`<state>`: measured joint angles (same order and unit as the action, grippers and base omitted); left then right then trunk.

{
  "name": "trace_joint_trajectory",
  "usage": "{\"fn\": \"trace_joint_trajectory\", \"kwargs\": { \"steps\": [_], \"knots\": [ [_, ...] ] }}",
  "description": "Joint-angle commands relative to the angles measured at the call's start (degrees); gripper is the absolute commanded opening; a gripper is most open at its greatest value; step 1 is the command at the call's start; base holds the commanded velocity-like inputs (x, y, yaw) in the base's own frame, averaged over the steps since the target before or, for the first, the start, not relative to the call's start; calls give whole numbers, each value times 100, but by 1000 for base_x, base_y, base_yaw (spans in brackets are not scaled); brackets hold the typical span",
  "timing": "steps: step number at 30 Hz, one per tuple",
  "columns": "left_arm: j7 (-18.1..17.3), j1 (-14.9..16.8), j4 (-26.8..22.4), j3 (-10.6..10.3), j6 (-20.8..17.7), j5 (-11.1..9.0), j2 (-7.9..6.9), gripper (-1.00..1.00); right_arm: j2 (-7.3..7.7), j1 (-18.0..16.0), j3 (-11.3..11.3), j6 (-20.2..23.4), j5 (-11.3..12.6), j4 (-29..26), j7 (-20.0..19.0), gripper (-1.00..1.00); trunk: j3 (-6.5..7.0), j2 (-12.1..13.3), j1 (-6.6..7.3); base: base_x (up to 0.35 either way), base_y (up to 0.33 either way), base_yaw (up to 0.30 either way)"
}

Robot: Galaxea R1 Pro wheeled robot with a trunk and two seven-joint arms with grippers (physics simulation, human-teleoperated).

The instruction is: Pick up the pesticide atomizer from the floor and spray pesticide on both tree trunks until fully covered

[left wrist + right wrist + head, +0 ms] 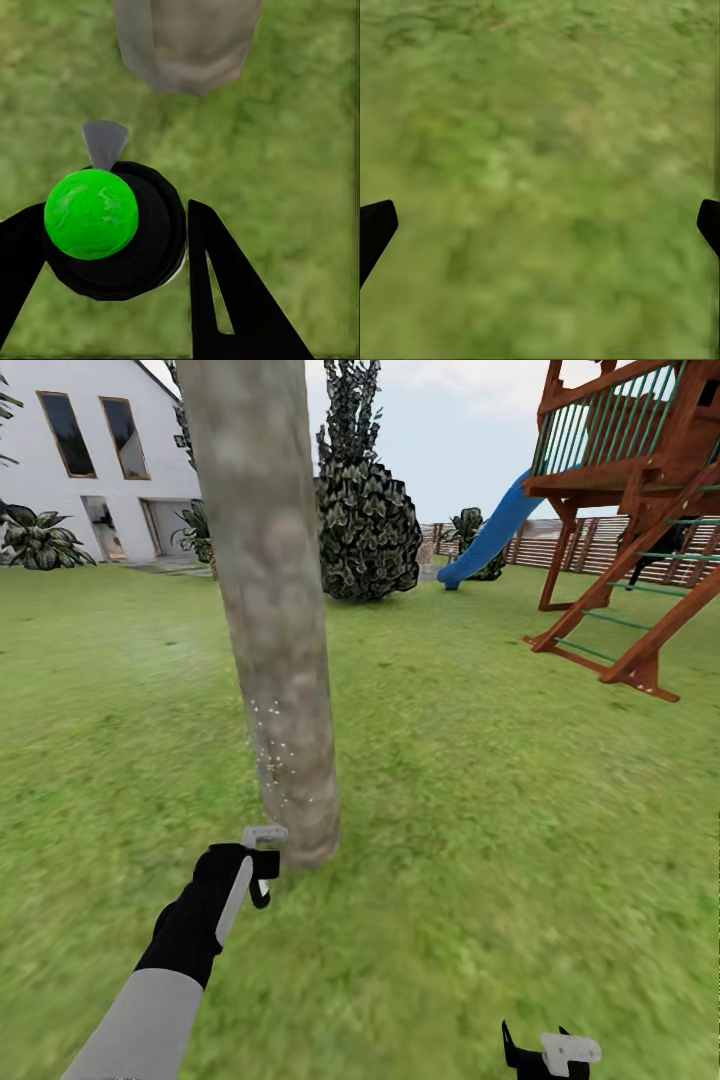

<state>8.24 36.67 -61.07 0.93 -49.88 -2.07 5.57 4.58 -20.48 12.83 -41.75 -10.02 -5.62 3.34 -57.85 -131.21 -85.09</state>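
A thick pale grey-beige tree trunk (275, 610) rises from the garden lawn (480, 780) straight ahead; small white specks (272, 760) dot its lower bark. My left gripper (255, 870) is shut on the pesticide atomizer (264, 836) just short of the trunk's base. In the left wrist view the atomizer (142, 255) is a black bottle with a bright green cap, held in the left gripper (109, 225), its grey nozzle aimed at the trunk (187, 41). My right gripper (545, 1050) hangs low at the right, open over grass (540, 225). The paved floor is in view at the back left.
Behind the trunk stands a second tree of dark jagged foliage (365, 510). A red-brown wooden play tower (640, 510) with a blue slide (490, 535) fills the right, before a slat fence (590, 545). The white house (90, 470) is at the back left.
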Motion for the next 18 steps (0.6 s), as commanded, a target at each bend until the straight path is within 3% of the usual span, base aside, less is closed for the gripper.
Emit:
{"fn": "trace_joint_trajectory", "kwargs": {
  "steps": [1, 6, 10, 14, 18],
  "knots": [
    [2, -1, 33, 2, 7, 6, -2, -100, 0, 0, 1, 0, 0, 0, 0, 100, 0, 0, 0, 26, -270, 106],
    [2, -2, 383, 28, 42, 28, -44, -100, -1, 0, 1, 0, 0, 3, 0, 100, 0, 0, 0, 5, -275, 242],
    [29, -2, 574, 35, 498, 70, -57, -100, 0, 0, 1, 0, 0, 6, 0, 100, 0, 0, 0, 8, -276, 277],
    [37, -2, 662, 47, 610, 73, -81, -100, 0, 0, 1, 0, 0, 8, 0, 100, 0, 0, 0, 111, -273, 278],
    [38, -2, 1315, 53, 1244, 67, -95, -100, 0, 0, 1, 0, 0, 1, 0, 100, 0, 0, 0, 205, -239, 272]
  ]
}}
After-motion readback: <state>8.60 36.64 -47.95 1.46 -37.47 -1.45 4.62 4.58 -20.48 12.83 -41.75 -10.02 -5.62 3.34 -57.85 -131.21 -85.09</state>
